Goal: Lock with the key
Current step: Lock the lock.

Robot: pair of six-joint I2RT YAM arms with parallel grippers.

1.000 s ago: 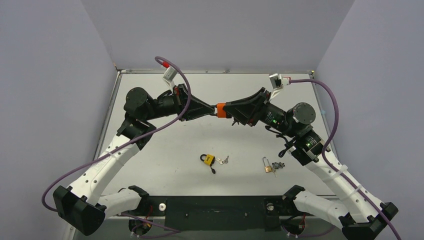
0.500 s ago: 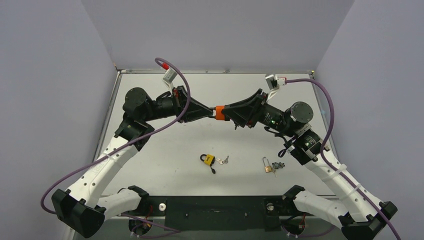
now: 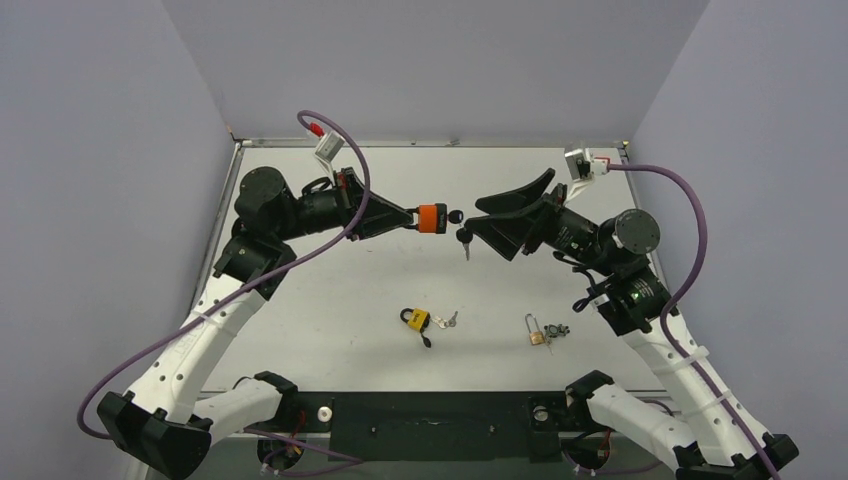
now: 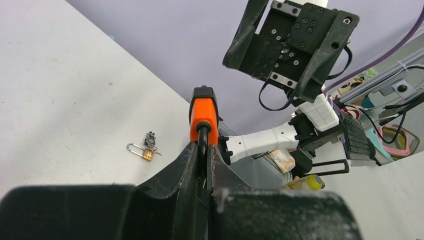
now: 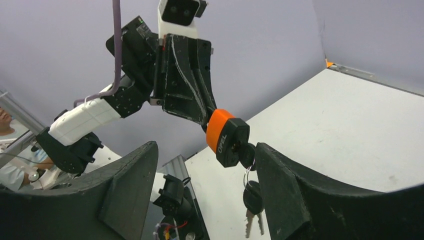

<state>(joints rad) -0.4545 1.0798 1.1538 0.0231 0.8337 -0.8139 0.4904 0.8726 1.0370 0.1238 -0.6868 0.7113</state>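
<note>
Near edge: both arm bases, bolted side by side.

Near table (image 3: 330,340), middle: yellow lock (image 3: 416,319) lying flat, shackle to the left, small keys (image 3: 448,320) touching its right side. To the right and well apart: brass lock (image 3: 536,333), long shackle pointing away, dark key bunch (image 3: 558,329) just beside it. Bare table surrounds both, with wide room to the left edge and a narrower strip under the right arm.

Mid-table, in the air: orange lock (image 3: 432,217), held sideways above the surface.
- Left gripper (image 3: 412,217): clenched on the black shackle, lock body sticking out beyond the fingertips toward the right arm.
- Key (image 3: 455,216): seated in the lock's end face, spare keys (image 3: 465,240) hanging from it on a ring.
- Right gripper (image 3: 477,221): released, jaws spread wide, holding nothing. It sits just right of the key; in the right wrist view the key head is between the fingers (image 5: 285,185), very close to the right one, and contact cannot be judged.

Far table: bare up to the metal rim. Each arm's elbow stands near its own side edge.

Beyond: plain walls (image 3: 430,60) close off three sides.
</note>
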